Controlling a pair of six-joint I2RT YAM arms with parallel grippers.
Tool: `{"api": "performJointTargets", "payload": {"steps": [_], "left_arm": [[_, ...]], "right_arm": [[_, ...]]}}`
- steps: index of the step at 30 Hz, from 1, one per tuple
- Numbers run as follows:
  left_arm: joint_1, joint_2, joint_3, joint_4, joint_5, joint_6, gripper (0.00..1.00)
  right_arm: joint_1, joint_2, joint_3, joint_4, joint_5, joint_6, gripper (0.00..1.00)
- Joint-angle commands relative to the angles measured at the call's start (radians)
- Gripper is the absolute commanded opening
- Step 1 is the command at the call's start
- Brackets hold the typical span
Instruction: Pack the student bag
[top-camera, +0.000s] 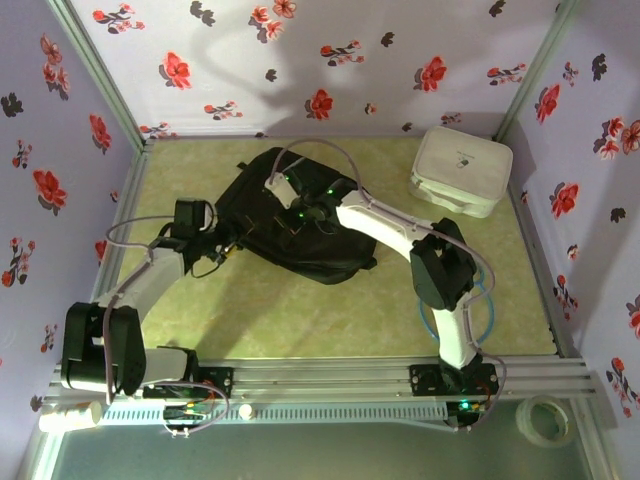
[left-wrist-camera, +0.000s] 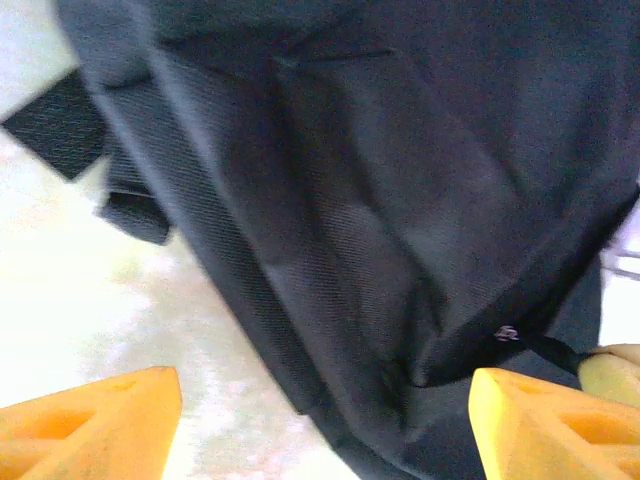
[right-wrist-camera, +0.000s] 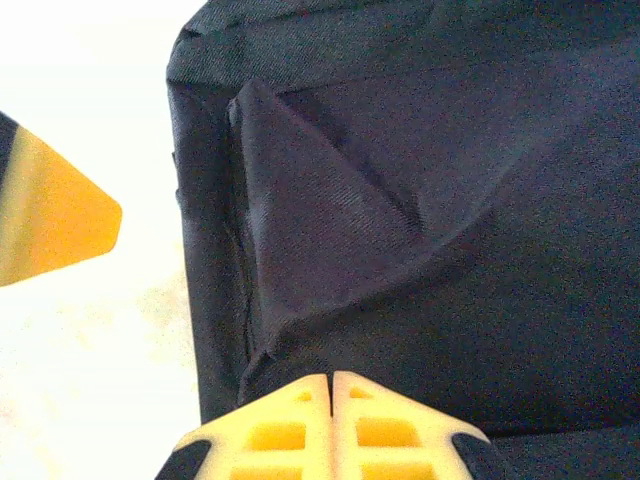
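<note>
- Top external view, nearest edge first: a roll of tape (top-camera: 547, 420) lies outside the desk (top-camera: 300, 325), by the base of the right arm.
- Past the bare green strip of desk, the student bag (top-camera: 325, 255) lies flat at about the middle of the surface, a little left of centre, a black soft heap with both arms reaching onto it.
- The left fingers (top-camera: 218, 250) sit at the bag's left edge. In the left wrist view they stand spread apart, one orange finger (left-wrist-camera: 90, 420) over the pale desk and the other over the dark cloth (left-wrist-camera: 400, 200), with nothing clamped between them.
- The right fingers (right-wrist-camera: 330, 390) are pressed together tip to tip over the bag's top face, near its left border.
- A raised fold of the black fabric (right-wrist-camera: 320, 210) runs down to just beside those tips (whether any cloth is caught between them I cannot tell).
- Farthest back, a white zip case (top-camera: 462, 170) rests near the right rear corner, well apart from the bag.
- Behind it all stand walls (top-camera: 300, 60) printed with red and black flowers.
</note>
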Motion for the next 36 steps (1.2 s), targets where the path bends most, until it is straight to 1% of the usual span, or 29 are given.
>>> {"api": "performJointTargets", "payload": {"steps": [1,8,11,12,14,18,20,22,23,25,30,36], "left_arm": [[-0.036,0.031,-0.010,0.128,0.053,-0.054,0.75],[-0.136,0.136,0.012,0.217,0.059,-0.095,0.72],[-0.170,0.197,0.031,0.244,0.056,-0.123,0.68],[-0.179,0.215,0.039,0.255,0.051,-0.131,0.65],[-0.189,0.244,0.060,0.262,0.036,-0.136,0.57],[-0.195,0.287,0.101,0.255,0.007,-0.140,0.29],[-0.197,0.297,0.104,0.241,-0.006,-0.141,0.19],[-0.198,0.299,0.098,0.221,-0.022,-0.135,0.04],[-0.198,0.299,0.096,0.208,-0.030,-0.128,0.00],[-0.198,0.300,0.094,0.178,-0.046,-0.112,0.00],[-0.198,0.314,0.094,0.137,-0.067,-0.084,0.00],[-0.197,0.333,0.082,0.125,-0.072,-0.077,0.00]], "right_arm": [[-0.009,-0.028,-0.027,0.040,-0.019,0.040,0.00],[-0.021,-0.050,-0.048,0.079,0.026,0.085,0.00],[-0.035,-0.070,-0.070,0.119,0.043,0.128,0.00],[-0.040,-0.076,-0.076,0.126,0.044,0.142,0.00],[-0.048,-0.086,-0.092,0.147,0.050,0.161,0.00],[-0.060,-0.096,-0.120,0.179,0.091,0.193,0.00],[-0.069,-0.090,-0.122,0.186,0.136,0.217,0.00],[-0.080,-0.081,-0.119,0.197,0.198,0.244,0.00],[-0.085,-0.077,-0.116,0.202,0.232,0.257,0.00],[-0.099,-0.063,-0.100,0.206,0.305,0.284,0.00],[-0.128,-0.015,-0.040,0.200,0.433,0.327,0.00],[-0.166,0.091,0.072,0.153,0.621,0.375,0.00]]}}
